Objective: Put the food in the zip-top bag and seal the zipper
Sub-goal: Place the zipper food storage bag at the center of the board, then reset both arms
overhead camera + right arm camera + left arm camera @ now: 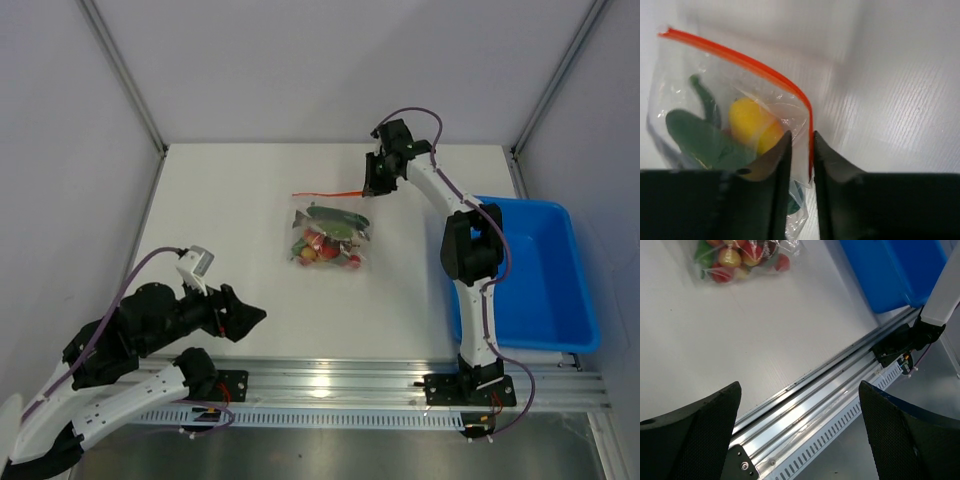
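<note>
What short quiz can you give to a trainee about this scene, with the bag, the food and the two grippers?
1. True or false: the small toy produce lies in the blue plastic bin.
2. What is the right gripper letting go of? A. the thin orange-red zipper strip of the clear crinkly plastic bag; B. a green pepper; C. the bin's rim.
3. Complete: the left gripper, which is apart from the bag, is ____ (open or shut).
Key: 1 false, the produce is inside the clear bag; 2 A; 3 open.
</note>
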`<state>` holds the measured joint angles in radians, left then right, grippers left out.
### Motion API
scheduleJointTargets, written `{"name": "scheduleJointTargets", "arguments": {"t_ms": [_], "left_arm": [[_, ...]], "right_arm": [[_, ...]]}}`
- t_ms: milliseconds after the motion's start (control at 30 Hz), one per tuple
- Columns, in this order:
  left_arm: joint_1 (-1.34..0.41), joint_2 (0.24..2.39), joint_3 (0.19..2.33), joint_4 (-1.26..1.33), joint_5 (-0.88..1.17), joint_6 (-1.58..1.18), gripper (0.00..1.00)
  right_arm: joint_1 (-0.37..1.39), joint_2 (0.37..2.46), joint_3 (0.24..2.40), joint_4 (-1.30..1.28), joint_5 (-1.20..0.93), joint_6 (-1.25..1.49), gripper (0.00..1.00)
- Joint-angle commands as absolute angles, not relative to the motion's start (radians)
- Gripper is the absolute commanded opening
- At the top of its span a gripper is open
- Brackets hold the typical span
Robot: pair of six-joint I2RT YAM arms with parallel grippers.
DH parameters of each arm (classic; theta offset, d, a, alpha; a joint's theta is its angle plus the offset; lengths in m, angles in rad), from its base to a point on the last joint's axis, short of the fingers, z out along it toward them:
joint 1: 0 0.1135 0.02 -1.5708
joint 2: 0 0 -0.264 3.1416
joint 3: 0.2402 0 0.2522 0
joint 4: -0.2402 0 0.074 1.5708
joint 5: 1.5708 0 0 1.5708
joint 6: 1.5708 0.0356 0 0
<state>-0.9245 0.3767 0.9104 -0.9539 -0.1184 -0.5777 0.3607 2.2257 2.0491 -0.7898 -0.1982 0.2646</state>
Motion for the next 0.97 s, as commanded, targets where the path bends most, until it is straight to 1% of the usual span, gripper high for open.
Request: {"name": "scheduleJointTargets", "arguments": {"t_ms": [0,33,67,133,167,233,300,333,367,433,467,500,667,733,833,867,933], "left_arm": [[-0.928,0.379,0.900,-0.936,-0.064,-0.595,1.00],[-0.928,0.377,0.894,-0.930,-0.058,-0.595,0.99],[-0.928,0.376,0.888,-0.914,-0.049,-0.597,1.00],[-0.928,0.376,0.868,-0.897,-0.041,-0.597,1.00],[-0.928,0.379,0.859,-0.876,-0.035,-0.600,0.99],[-0.928,0.388,0.841,-0.851,-0.028,-0.603,1.00],[-0.928,0.405,0.827,-0.815,-0.014,-0.606,1.00],[-0.928,0.411,0.821,-0.802,-0.009,-0.606,0.99],[-0.928,0.419,0.815,-0.793,-0.008,-0.606,1.00],[-0.928,0.443,0.808,-0.764,-0.008,-0.604,0.99],[-0.928,0.451,0.805,-0.756,-0.008,-0.604,1.00],[-0.928,0.468,0.801,-0.737,-0.008,-0.604,0.99],[-0.928,0.520,0.785,-0.674,0.028,-0.604,1.00],[-0.928,0.537,0.767,-0.625,0.041,-0.620,0.99],[-0.927,0.557,0.724,-0.537,0.067,-0.640,1.00],[-0.927,0.575,0.703,-0.517,0.074,-0.646,1.00],[-0.927,0.601,0.693,-0.480,0.097,-0.657,0.99]], "right_arm": [[0.357,2.250,2.126,-0.836,-0.210,0.287,0.30],[0.359,2.238,2.119,-0.824,-0.192,0.282,0.37],[0.359,2.226,2.096,-0.816,-0.180,0.279,0.49],[0.359,2.174,2.068,-0.798,-0.137,0.267,0.57],[0.360,2.154,2.059,-0.798,-0.118,0.264,0.72],[0.365,2.073,2.014,-0.799,-0.085,0.252,0.90],[0.376,2.001,1.938,-0.801,-0.010,0.247,0.99],[0.393,1.921,1.906,-0.804,0.011,0.239,0.99],[0.405,1.880,1.867,-0.802,0.075,0.236,0.99],[0.445,1.795,1.734,-0.805,0.129,0.242,0.99],[0.460,1.710,1.682,-0.804,0.182,0.262,0.99],[0.477,1.666,1.576,-0.804,0.210,0.277,0.99],[0.641,1.386,1.264,-0.807,0.340,0.437,0.99],[0.681,1.318,1.153,-0.825,0.351,0.495,0.99],[0.738,1.169,1.060,-0.835,0.374,0.604,1.00],[0.758,1.126,0.993,-0.822,0.370,0.623,0.99],[0.761,1.008,0.933,-0.770,0.339,0.632,1.00]]}}
